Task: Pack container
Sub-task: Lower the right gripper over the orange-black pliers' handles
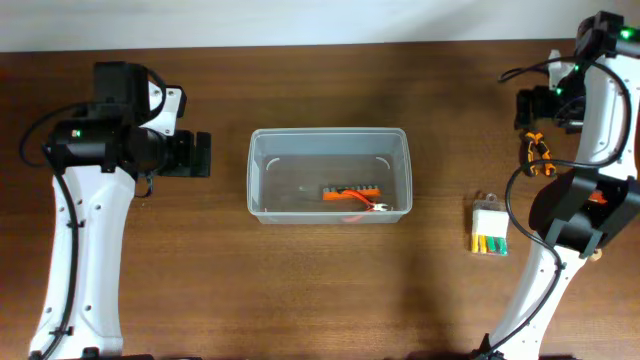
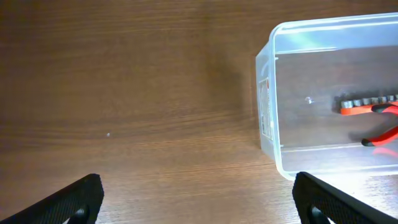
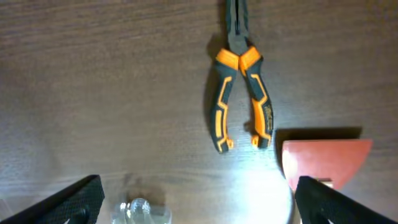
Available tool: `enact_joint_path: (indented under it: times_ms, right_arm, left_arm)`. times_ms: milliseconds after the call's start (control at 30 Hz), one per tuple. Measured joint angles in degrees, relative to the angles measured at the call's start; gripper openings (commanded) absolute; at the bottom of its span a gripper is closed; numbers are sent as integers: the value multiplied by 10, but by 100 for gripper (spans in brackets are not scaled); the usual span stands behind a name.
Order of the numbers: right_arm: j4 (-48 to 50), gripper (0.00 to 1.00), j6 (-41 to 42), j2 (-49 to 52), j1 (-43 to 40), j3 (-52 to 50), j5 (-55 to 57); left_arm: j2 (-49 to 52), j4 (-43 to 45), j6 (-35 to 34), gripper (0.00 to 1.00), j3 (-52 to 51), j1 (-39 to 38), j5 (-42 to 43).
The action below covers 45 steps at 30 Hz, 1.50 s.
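Overhead: large clear rectangular plastic tub (image 1: 290, 175), rounded corners, thick rim, mid brown wooden tabletop (image 1: 200, 300), between the arms; orange socket rail (image 1: 351, 191) and red-handled pliers (image 1: 368, 205) lie inside. Left hand (image 2: 199, 202), right hand (image 3: 199, 199): both spread wide, empty.

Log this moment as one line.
container: holds socket rail, red pliers | outside: orange pliers, bit case | left gripper: open, empty | right gripper: open, empty

The wooden table (image 1: 300, 300) bears the container (image 1: 328, 131) at centre, pliers (image 1: 538, 155) at three o'clock and a bit case (image 1: 489, 228) toward four.
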Motion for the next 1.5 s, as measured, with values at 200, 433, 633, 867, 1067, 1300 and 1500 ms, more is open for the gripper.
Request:
enact_joint_path:
  times_ms: [200, 433, 633, 867, 1067, 1300, 1500]
  right_arm:
    - [48, 99, -3, 1, 0, -56, -1]
    - [81, 99, -3, 4, 0, -112, -2]
    - [114, 99, -3, 5, 0, -171, -2]
    - [142, 99, 18, 9, 0, -211, -3]
    - [154, 99, 31, 9, 0, -211, -3]
    - [169, 99, 33, 9, 0, -211, -3]
    - [172, 99, 34, 9, 0, -211, -3]
  left_arm:
    - [0, 0, 0, 99, 0, 0, 0]
    - [0, 0, 0, 99, 0, 0, 0]
    - [0, 0, 0, 99, 0, 0, 0]
    - [0, 0, 0, 99, 0, 0, 0]
    - [0, 0, 0, 99, 0, 0, 0]
    - [0, 0, 0, 99, 0, 0, 0]
    - [0, 0, 0, 99, 0, 0, 0]
